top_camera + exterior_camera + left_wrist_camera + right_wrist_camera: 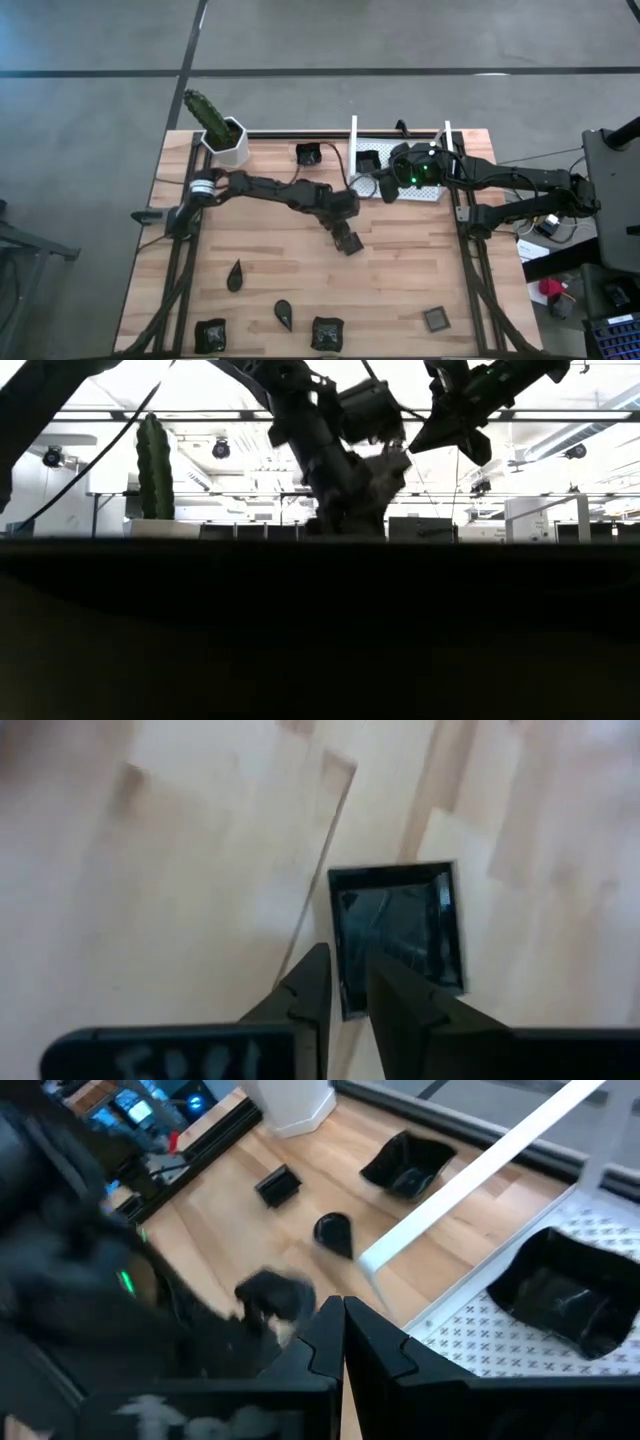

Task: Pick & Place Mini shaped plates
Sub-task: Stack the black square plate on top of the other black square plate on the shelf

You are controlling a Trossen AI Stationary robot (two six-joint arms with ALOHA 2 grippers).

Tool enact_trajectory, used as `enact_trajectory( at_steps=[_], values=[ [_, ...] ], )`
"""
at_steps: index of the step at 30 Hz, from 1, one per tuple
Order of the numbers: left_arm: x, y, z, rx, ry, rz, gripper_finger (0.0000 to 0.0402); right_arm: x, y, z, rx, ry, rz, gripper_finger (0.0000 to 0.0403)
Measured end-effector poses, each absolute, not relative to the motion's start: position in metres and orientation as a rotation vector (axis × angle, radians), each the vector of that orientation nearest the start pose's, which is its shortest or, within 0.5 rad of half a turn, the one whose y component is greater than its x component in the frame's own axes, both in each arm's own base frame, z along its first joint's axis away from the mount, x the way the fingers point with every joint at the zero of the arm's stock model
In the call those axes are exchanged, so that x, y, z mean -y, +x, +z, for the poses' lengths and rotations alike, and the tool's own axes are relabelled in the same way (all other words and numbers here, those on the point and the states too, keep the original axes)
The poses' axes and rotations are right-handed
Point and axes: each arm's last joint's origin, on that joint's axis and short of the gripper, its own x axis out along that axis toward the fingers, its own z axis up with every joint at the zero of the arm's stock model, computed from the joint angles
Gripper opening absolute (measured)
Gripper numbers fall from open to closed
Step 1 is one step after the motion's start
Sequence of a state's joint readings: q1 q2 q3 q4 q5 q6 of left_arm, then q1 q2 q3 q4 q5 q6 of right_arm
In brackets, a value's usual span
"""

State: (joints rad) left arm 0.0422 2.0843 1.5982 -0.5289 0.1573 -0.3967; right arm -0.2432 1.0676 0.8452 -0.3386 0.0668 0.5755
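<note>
A small square dark plate point(400, 930) lies flat on the wooden table near its middle point(350, 243). My left gripper point(348, 990) slants down over it, open, its fingers on either side of the plate's nearest rim. Another dark plate point(565, 1295) sits in the white tray point(470, 1330) at the far right. My right gripper point(340, 1320) hangs shut above the tray's edge with nothing in it. More mini plates lie along the near edge: teardrops point(234, 275) point(285, 313) and squares point(210, 333) point(327, 332) point(436, 319). My left gripper's fingers point(310, 985) straddle the square plate's rim point(350, 1005) at one corner, slanting down from the table's left. The plate rests flat on the table. Whether the fingers touch the rim cannot be told.
A white pot with a green cactus point(225, 135) stands at the far left corner. A square plate point(405, 1165), a teardrop point(335, 1232) and a small square one point(278, 1183) lie on the table beside the tray. Bare wood lies between the middle plate and the near row.
</note>
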Motion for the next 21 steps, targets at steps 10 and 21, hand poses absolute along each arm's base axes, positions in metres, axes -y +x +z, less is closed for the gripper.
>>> enact_trajectory(
  at_steps=[10,21],
  values=[
    [-0.006,0.404,0.275,-0.912,-0.284,0.215,0.0051,0.047,0.218,0.282,-0.559,0.652,-0.361,0.0008],
    [0.01,0.331,0.349,-0.698,-0.219,0.364,0.0035,0.019,0.21,0.264,-0.761,0.718,-0.343,0.0009]
  ],
)
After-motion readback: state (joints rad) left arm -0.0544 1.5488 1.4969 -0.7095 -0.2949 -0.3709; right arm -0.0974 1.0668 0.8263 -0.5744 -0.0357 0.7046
